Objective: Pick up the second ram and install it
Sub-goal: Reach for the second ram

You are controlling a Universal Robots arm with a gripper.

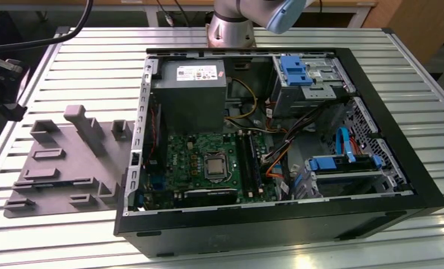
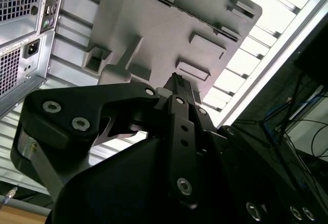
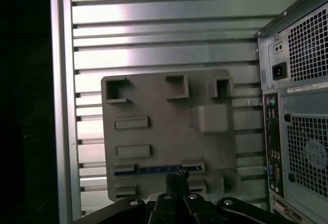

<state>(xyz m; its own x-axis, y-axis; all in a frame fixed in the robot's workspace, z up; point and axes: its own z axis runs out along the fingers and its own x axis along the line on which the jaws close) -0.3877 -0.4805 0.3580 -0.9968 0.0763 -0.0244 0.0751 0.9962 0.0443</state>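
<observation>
The second ram (image 3: 154,169) is a thin dark blue stick lying in a slot of the grey holder block (image 3: 169,131) on the slatted table. In the first wrist view my gripper (image 3: 177,179) hangs above the holder, just over the stick's middle and clear of it. The black fingers (image 2: 178,88) stand pressed together with nothing between them. The same grey holder (image 1: 65,162) lies at the exterior view's left, beside the open computer case (image 1: 281,224). The green motherboard (image 1: 206,162) with its long black slots (image 1: 250,162) lies inside the case.
The case's back panel (image 3: 297,131) with its vents and ports stands close beside the holder. Inside the case are a grey power-supply box (image 1: 190,92), loose cables (image 1: 281,151) and blue drive brackets (image 1: 341,162). The arm's base (image 1: 233,28) stands behind the case.
</observation>
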